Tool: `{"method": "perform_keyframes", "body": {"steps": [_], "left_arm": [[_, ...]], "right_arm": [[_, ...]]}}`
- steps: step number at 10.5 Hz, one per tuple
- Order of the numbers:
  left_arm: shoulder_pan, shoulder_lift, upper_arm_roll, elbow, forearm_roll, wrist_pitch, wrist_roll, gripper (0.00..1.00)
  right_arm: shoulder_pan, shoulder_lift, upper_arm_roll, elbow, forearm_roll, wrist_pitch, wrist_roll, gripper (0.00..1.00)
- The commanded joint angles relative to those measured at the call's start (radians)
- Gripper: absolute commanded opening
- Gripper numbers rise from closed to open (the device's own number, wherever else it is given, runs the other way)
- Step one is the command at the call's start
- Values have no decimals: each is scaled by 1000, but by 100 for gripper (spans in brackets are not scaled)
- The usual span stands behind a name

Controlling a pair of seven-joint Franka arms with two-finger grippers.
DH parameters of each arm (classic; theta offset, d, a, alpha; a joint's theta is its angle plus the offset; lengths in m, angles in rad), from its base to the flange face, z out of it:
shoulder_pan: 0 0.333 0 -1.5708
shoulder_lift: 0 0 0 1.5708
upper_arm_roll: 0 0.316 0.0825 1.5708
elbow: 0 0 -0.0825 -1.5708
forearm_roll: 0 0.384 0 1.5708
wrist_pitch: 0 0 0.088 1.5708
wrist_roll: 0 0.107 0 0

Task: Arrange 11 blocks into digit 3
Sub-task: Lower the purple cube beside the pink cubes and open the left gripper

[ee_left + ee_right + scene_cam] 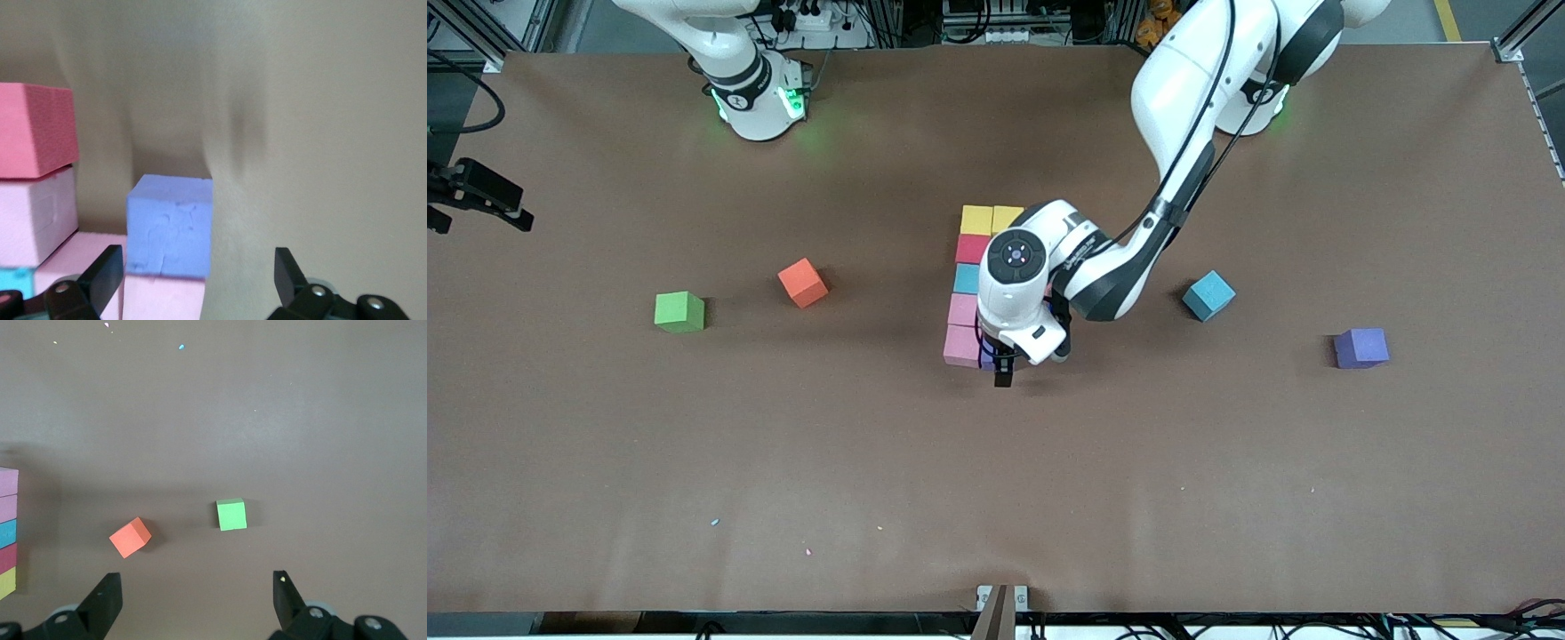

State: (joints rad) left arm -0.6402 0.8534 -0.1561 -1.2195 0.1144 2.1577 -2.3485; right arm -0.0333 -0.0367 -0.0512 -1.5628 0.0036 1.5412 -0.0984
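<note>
Left gripper (1003, 363) sits low over the near end of the figure, jaws apart, nothing between them; in its wrist view a purple-blue block (170, 225) stands free between the open fingers, set against a pink block (163, 298). The column (967, 289) runs toward the front camera: yellow (976, 220), red, light blue, pink, pink, with a second yellow beside the first at the top; the arm hides whatever lies beside the column lower down. Loose blocks: orange (803, 283) toward the right arm's end, light blue (1209, 295) and purple (1361, 348) toward the left arm's end. Green cube (679, 312) is beside the orange one. Right gripper (197, 597) waits up high with jaws spread, looking down on orange and green. Blocks look matte and foam-like with pitted faces: probably light, slightly yielding, grippy rather than slick. Best taken across two opposite flat sides, square to the faces. No brands, labels or writing legible anywhere.
</note>
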Motion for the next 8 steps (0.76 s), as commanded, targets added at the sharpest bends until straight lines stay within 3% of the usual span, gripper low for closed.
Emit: {"method": "perform_keyframes", "body": {"steps": [1, 2, 4, 6, 8], "left_arm": [[28, -89, 1, -40, -35, -92, 82, 100], [42, -129, 1, -67, -35, -119, 133, 100], [118, -268, -13, -237, -35, -127, 307, 100], [267, -385, -95, -399, -32, -125, 490, 100], [350, -482, -112, -538, -32, -113, 665, 100]], "right_arm": [[-10, -9, 10, 3, -5, -10, -6, 100], [-11, -9, 10, 6, -5, -10, -6, 100], [-10, -8, 10, 6, -4, -10, -4, 100], [-10, -6, 10, 4, -4, -10, -6, 100], [-11, -8, 10, 4, -4, -10, -6, 100]]}}
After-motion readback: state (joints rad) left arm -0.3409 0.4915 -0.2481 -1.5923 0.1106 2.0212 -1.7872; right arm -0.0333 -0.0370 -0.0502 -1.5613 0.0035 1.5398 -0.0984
